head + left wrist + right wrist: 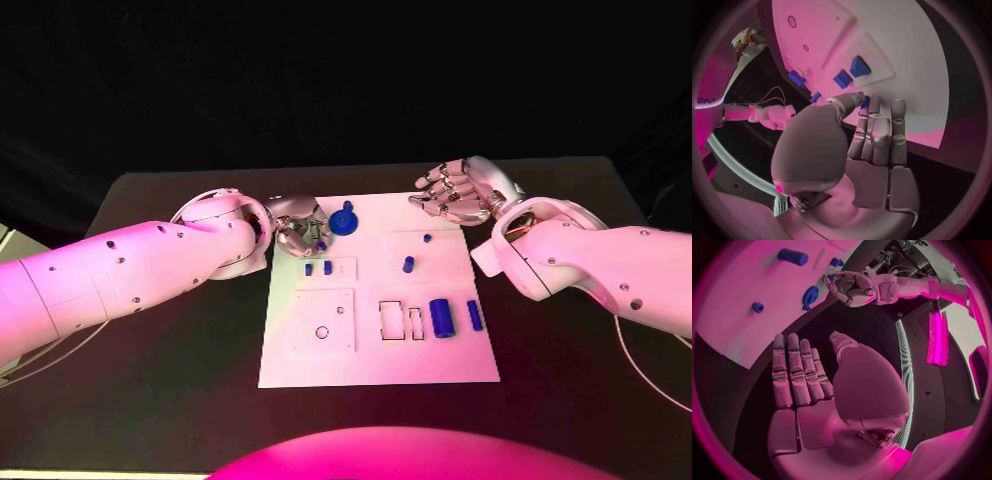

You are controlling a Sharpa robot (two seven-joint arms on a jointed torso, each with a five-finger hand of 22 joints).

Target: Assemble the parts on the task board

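head view: left hand point(299, 228) at task board point(378, 360) far-left corner, fingers pinching small blue peg point(343, 220). right hand point(459, 190) empty, fingers straight and apart, over far-right corner.

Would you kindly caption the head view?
Silver left hand beside a round blue part on the white task board; right hand open.

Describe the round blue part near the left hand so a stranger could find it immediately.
Find the white task board mid-table, then its far edge, beside the left hand. The round blue part sits there, just off the fingers. It is a wide disc; the other blue pieces are small pegs or cylinders.
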